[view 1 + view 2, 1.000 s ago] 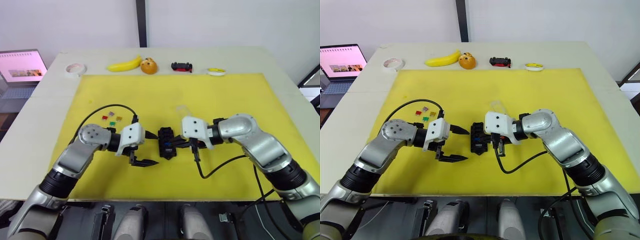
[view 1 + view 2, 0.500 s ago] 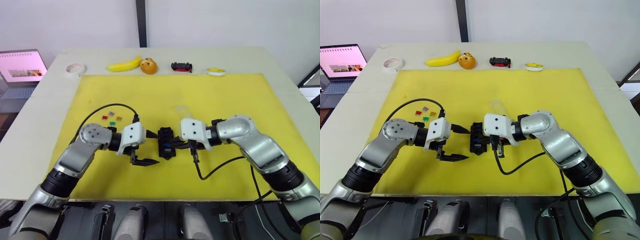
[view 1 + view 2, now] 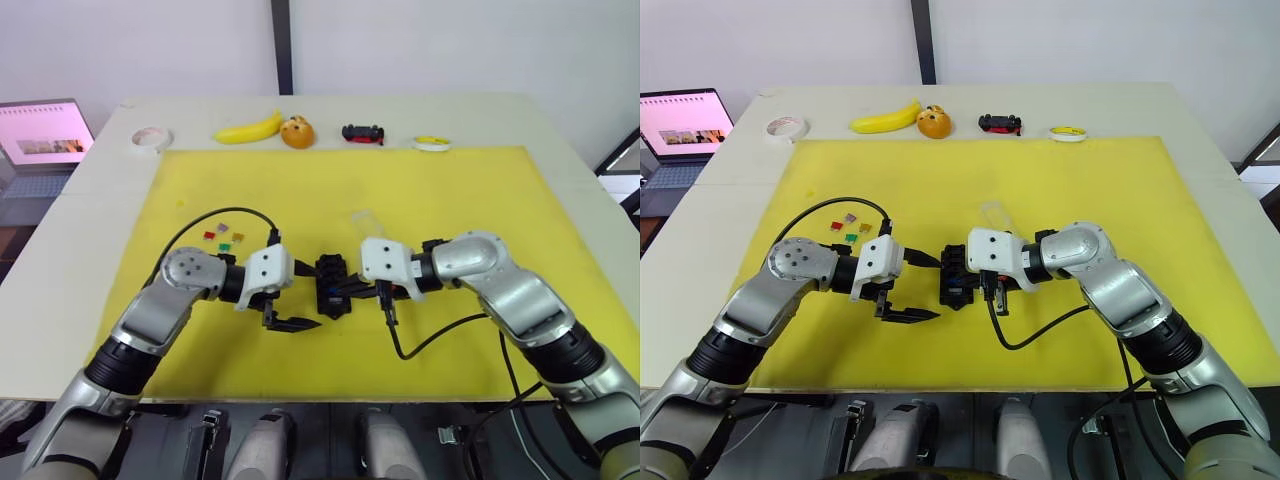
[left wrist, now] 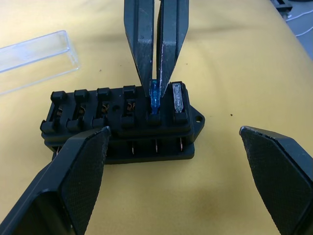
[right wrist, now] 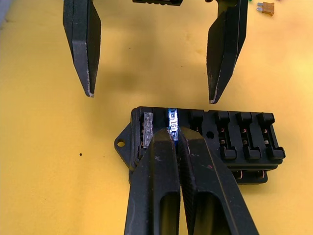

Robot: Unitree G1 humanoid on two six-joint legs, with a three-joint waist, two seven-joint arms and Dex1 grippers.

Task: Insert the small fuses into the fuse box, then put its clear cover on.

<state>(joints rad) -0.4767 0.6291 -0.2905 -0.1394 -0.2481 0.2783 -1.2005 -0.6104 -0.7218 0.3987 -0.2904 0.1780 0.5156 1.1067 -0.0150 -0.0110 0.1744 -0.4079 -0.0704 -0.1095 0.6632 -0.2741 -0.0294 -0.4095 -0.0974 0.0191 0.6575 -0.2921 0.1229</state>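
Right gripper (image 5: 172, 142) pinches blue fuse (image 4: 154, 95) in fuse box (image 4: 122, 122). Left gripper (image 4: 171, 156) wide, just beside. Clear cover (image 4: 34, 51) behind; loose fuses (image 3: 852, 230) near left arm.

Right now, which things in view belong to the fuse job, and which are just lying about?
Job:
fuse box
blue fuse, pinched by right tool
grey fuse, seated
loose fuses
clear cover
left tool, open

Lying about:
banana
orange toy
toy car
tape rolls
laptop
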